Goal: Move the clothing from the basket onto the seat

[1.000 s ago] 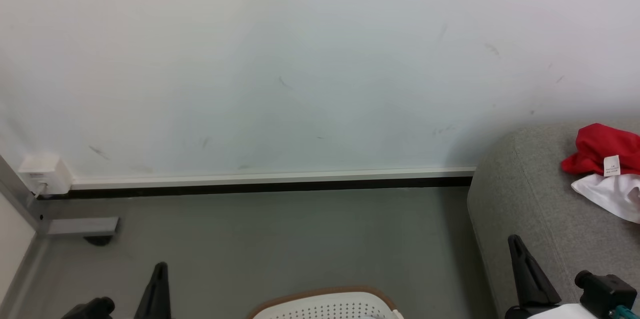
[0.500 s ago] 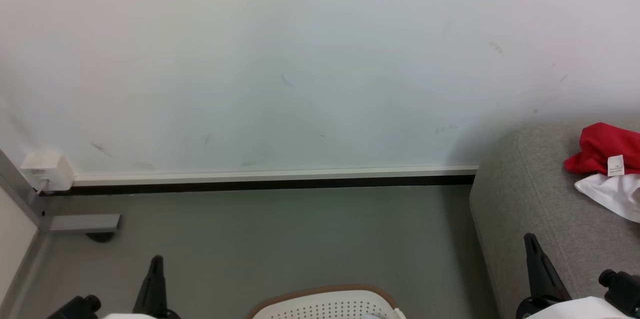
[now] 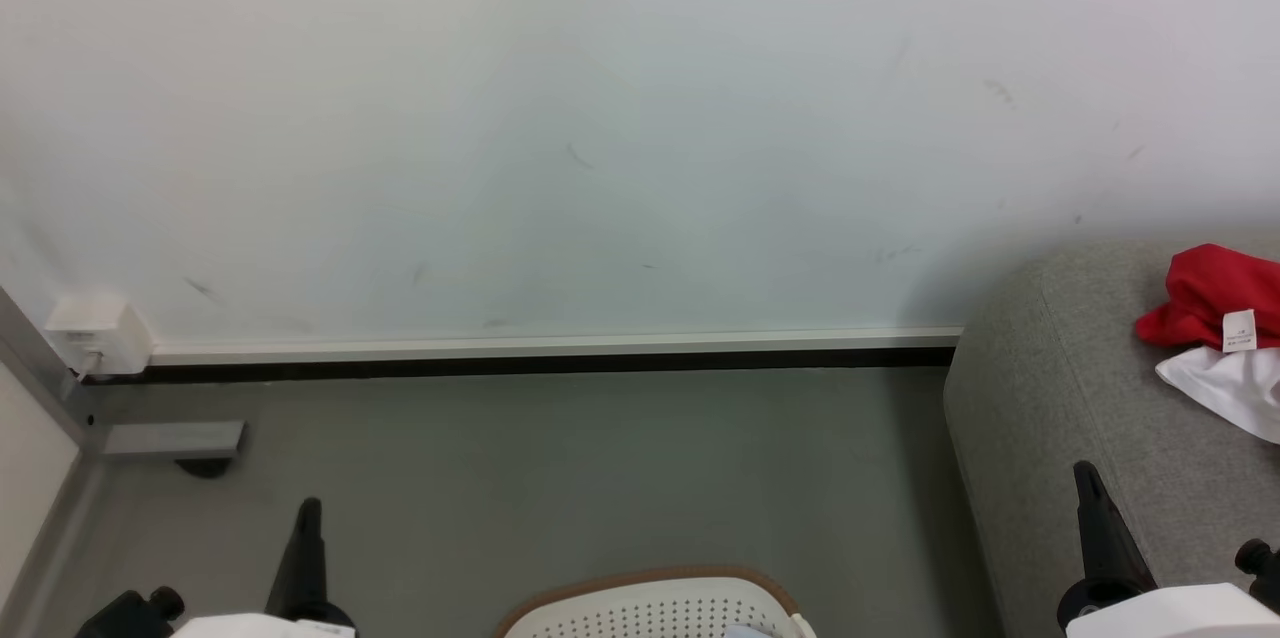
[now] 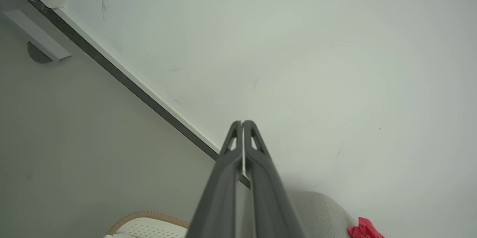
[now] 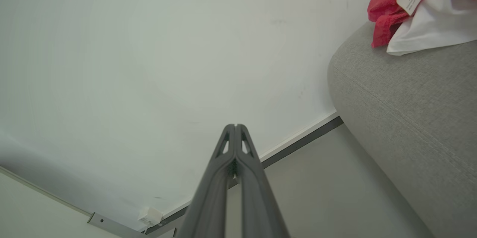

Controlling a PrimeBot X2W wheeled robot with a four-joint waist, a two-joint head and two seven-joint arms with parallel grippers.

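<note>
Red and white clothing (image 3: 1215, 318) with a small white tag lies on the grey seat (image 3: 1060, 398) at the right edge of the head view. The same clothing (image 5: 417, 3) shows on the seat (image 5: 410, 111) in the right wrist view, and a red corner of the clothing (image 4: 365, 228) in the left wrist view. The white basket (image 3: 650, 603) with its tan rim pokes up from the bottom centre; its inside is hidden. My left gripper (image 3: 308, 508) is shut and holds nothing. My right gripper (image 3: 1085, 471) is shut and holds nothing, in front of the seat's side.
A white wall (image 3: 600, 118) with a dark skirting strip (image 3: 520, 366) runs behind the grey floor (image 3: 560, 468). A white socket box (image 3: 95, 330) and a grey metal foot (image 3: 170, 438) sit at the left.
Both grippers have drifted outward, the left one a little left and the right one to the right. The camera has shifted slightly. Both stay shut.
</note>
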